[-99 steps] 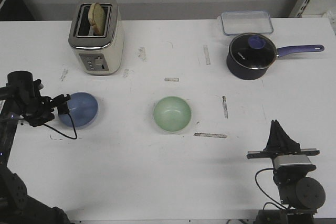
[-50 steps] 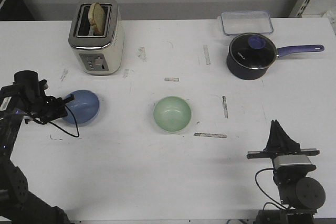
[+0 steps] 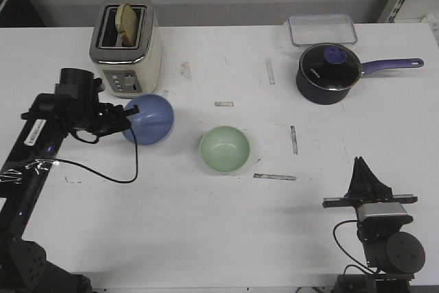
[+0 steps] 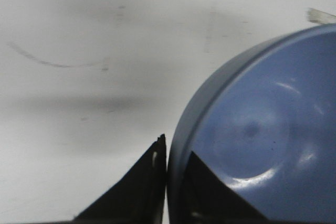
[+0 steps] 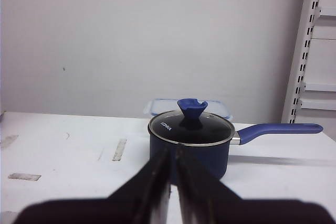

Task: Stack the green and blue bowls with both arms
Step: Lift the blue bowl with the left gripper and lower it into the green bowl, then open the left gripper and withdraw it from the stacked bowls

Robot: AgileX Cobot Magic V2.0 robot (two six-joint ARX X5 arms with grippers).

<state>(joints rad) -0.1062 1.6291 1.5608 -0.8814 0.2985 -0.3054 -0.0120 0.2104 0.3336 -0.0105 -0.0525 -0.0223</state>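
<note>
White counter [image 3: 206, 231] fills your front view, scuffed with bits of tape. At the back left you have a cream toaster [image 3: 127, 46] with a slice of bread [image 3: 125, 18] in its slot; at the back right a clear lidded container [image 3: 322, 30] sits just behind a navy saucepan [image 3: 329, 73] with a glass lid. Your left gripper [image 3: 127, 123] grips the rim of the blue bowl [image 3: 149, 119], holding it open side up above the counter just in front of the toaster. The green bowl [image 3: 225, 149] rests upright near the counter's middle, close to the blue one but apart from it. Your right gripper [image 3: 361, 169] is parked at the near right, well away from both bowls.

Left wrist view: you see the fingers [image 4: 142, 187] pinching the blue bowl [image 4: 262, 135] wall, one inside and one outside.

Right wrist view: your fingers [image 5: 152, 182] are pressed together on nothing, pointing toward the saucepan [image 5: 191, 140] and the container [image 5: 163, 106] behind it.
</note>
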